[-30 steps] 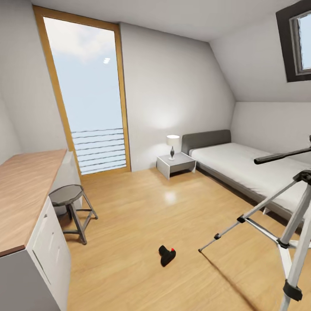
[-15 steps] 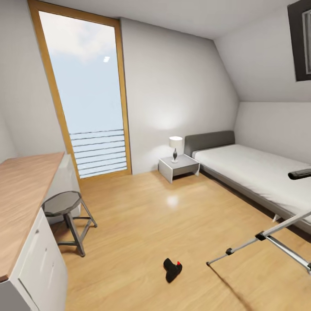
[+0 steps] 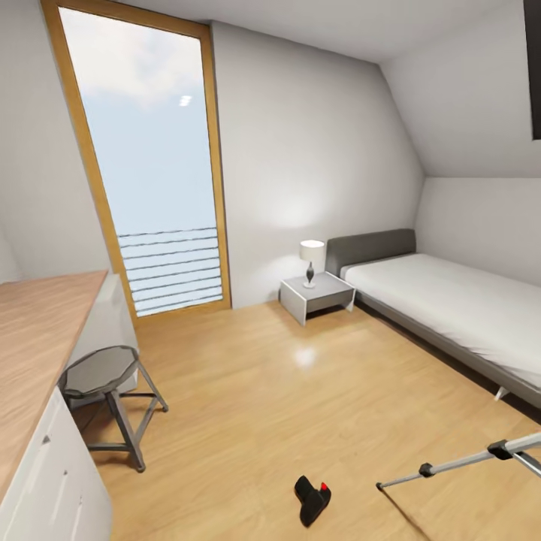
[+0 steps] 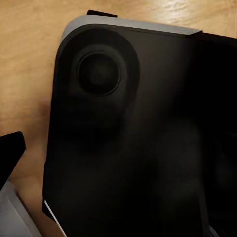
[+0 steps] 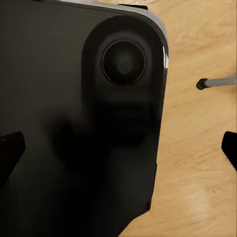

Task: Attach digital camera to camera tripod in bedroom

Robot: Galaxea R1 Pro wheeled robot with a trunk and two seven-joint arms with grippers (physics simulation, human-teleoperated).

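Digital camera (image 3: 312,500) lies near camera tripod (image 3: 458,464) leg.

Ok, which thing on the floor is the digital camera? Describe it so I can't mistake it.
Start from the tall window with the orange wood frame and come down across the light wood floor toward the robot. The digital camera lies there in the open, just left of the camera tripod leg's tip. It is the small black lump with a bright red dot.

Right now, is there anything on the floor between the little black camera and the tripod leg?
No. The digital camera lies on bare wood floor, and only open floor shows between it and the camera tripod leg tip beside it.
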